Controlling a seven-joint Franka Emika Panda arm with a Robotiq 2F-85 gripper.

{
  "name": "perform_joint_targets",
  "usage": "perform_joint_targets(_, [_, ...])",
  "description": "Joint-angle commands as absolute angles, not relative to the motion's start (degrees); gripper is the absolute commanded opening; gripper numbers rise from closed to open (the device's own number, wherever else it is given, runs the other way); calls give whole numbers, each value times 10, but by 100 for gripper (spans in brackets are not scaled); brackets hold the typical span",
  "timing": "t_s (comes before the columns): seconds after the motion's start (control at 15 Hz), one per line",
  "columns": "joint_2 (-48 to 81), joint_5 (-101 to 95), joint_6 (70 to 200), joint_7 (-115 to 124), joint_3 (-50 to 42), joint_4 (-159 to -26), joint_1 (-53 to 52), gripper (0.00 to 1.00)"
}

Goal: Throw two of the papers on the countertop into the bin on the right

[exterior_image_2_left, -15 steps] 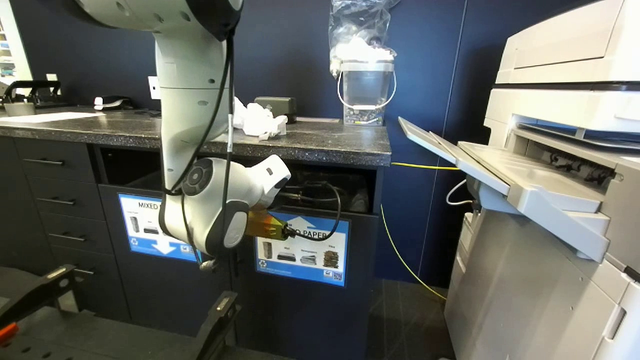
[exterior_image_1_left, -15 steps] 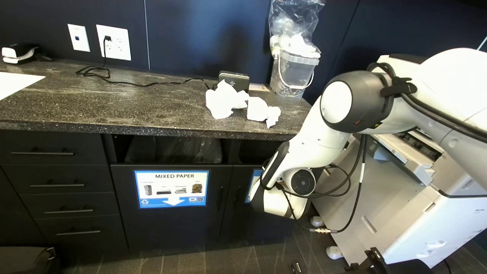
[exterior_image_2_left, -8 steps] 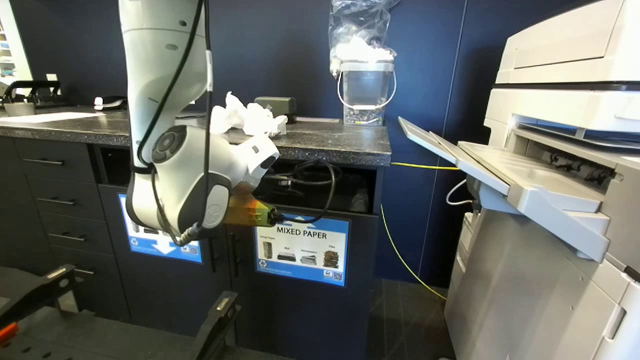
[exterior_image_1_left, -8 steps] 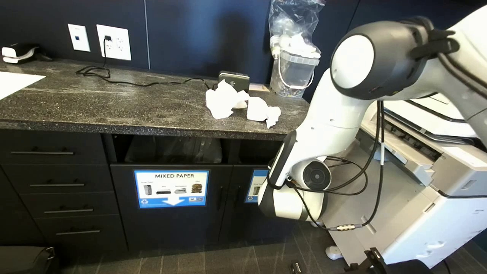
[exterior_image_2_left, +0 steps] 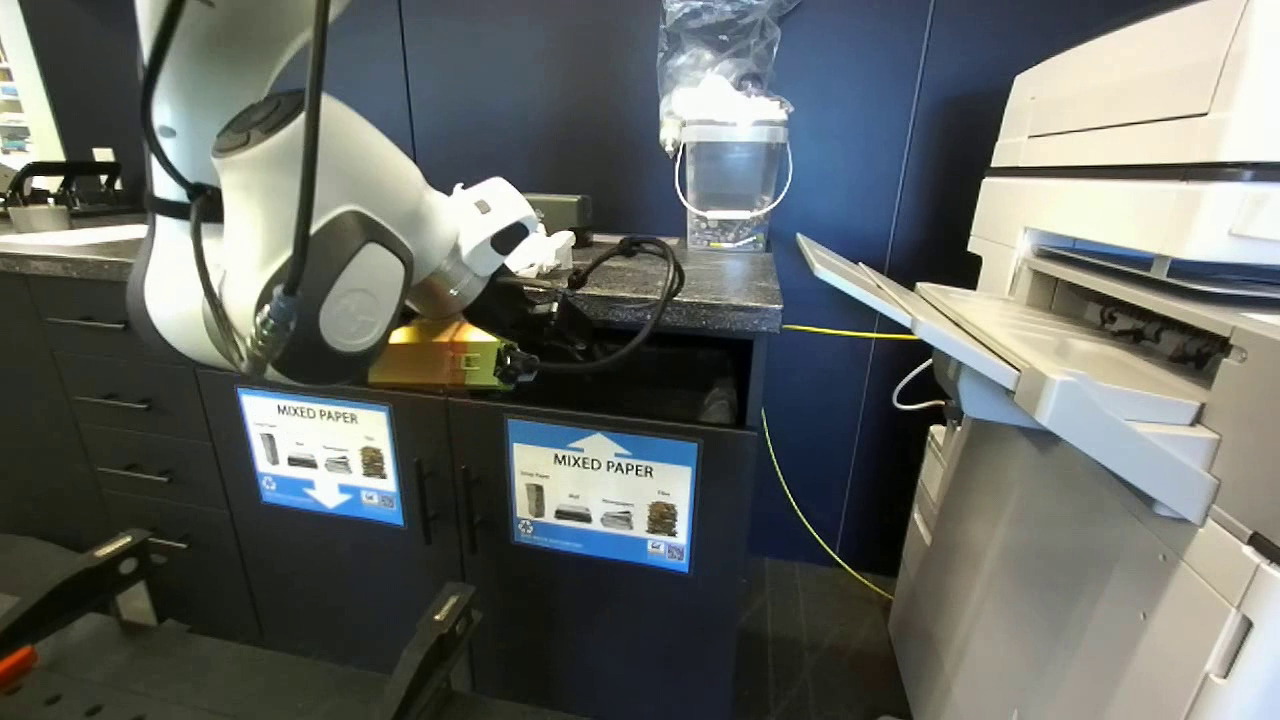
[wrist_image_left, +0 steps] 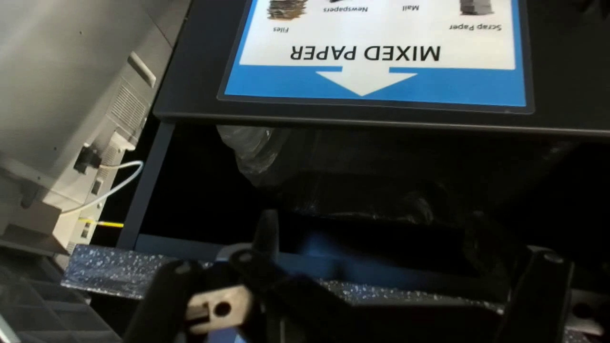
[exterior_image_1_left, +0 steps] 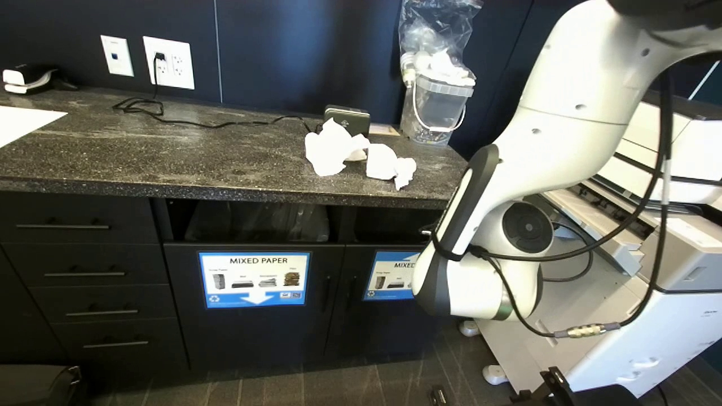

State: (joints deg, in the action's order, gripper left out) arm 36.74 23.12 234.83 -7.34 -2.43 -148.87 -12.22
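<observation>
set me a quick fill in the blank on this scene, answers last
In an exterior view, the sign on the right bin reads MIXED ____.
There, its arrow points ____.
In the wrist view, that sign appears upside ____.
The crumpled papers on the countertop are coloured ____.
Missing words: PAPER; up; down; white.

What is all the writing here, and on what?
"MIXED PAPER": right bin sign, left bin sign.
"Scrap Paper": right bin sign.
"Mail": right bin sign.
"Newspapers": right bin sign.
"Files": right bin sign.
Too small or blurred: bottom print on both signs, left captions, marks on printer, box, arm.
</observation>
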Motion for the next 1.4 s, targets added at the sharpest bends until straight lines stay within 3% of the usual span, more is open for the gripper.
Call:
perform_joint_targets(0.0, [225,182,2202,-90,-23,-1574,-102,100])
perform_joint_targets(0.33, [127,218,1962,-217,-38,-1577,-101,100])
perform_joint_targets(0.47, [75,248,1863,-307,-156,-1566,-191,100])
perform_joint_targets(0.67, [101,199,1831,-395,-286,-1514,-276,100])
perform_joint_targets(0.93, [111,77,1751,-413,-410,-1419,-369,100])
perform_joint_targets(1.27, [79,-59,1594,-425,-426,-1281,-412,100])
perform_joint_targets(1.33, [58,-133,1560,-393,-310,-1251,-302,100])
